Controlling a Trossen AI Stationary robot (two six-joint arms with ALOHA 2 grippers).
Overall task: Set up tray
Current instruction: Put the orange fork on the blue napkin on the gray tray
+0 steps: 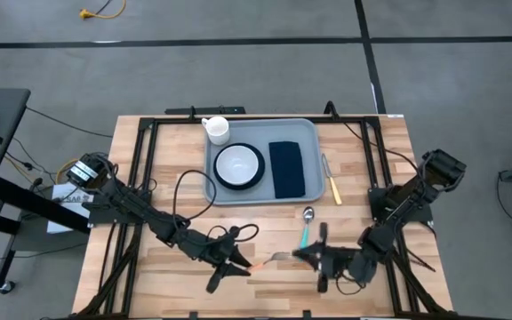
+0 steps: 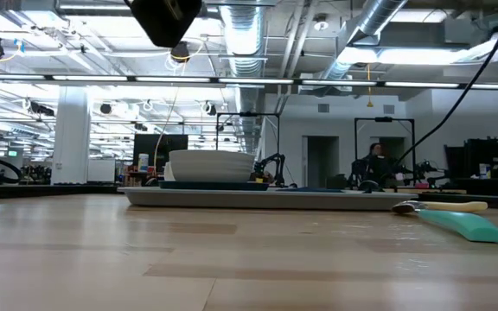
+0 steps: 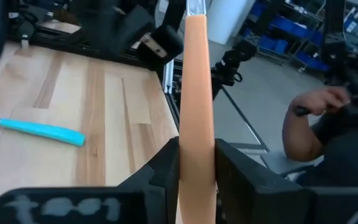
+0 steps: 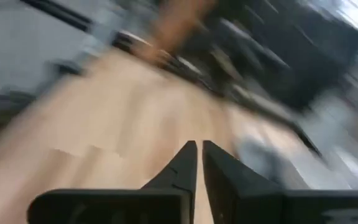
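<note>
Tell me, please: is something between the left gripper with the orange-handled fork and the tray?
Nothing visible blocks it. The left gripper holds the fork over bare table; the tray lies farther back, the teal spoon off to the side.

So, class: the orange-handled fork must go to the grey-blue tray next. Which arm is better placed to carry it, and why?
Left. The left gripper is already shut on the orange-handled metal fork, near the table's front edge. The right gripper is shut and holds nothing, beside the fork's tines. The large grey-blue rectangular plastic tray lies ahead.
</note>
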